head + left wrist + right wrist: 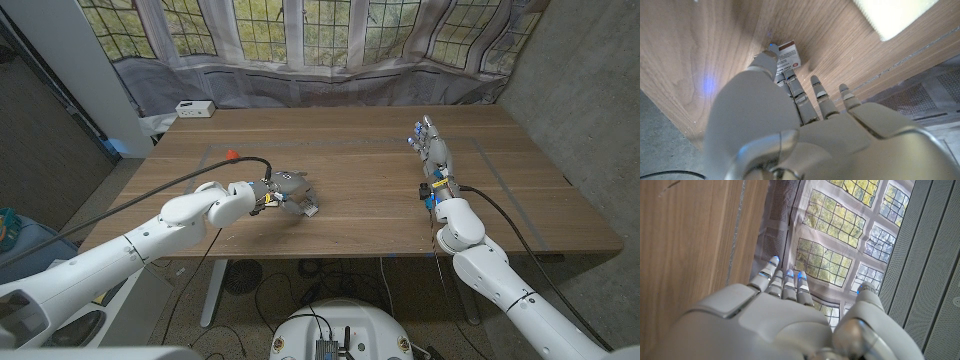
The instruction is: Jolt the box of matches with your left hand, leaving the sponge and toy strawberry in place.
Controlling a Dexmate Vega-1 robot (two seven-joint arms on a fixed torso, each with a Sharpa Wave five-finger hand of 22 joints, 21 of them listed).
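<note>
- My left hand is low over the near-left part of the counter, fingers closed on the box of matches. That suits a pick-up, not a nudge.
- The left wrist view shows the box of matches lying on the wood right at my fingertips. The leading finger looks to be touching its edge.
- Left hand holds the box of matches between thumb and fingertips; fingers extended, fairly close together.
- The box sits between thumb and fingertips, so I judge a grasp is what's under way.
- The sponge shows in the left wrist view as a pale yellowish block, apart from the box with bare wood between. I can't pick it out in the head view; the hand probably hides it.
- The toy strawberry sits farther back on the left, beside my forearm and the black cable. The cable arcs close to it, and that's my main worry.
- My right hand waits on the far right, fingers straight, spread a little and empty, well apart from everything.
- A white box rests at the far-left corner, out of play.
</note>
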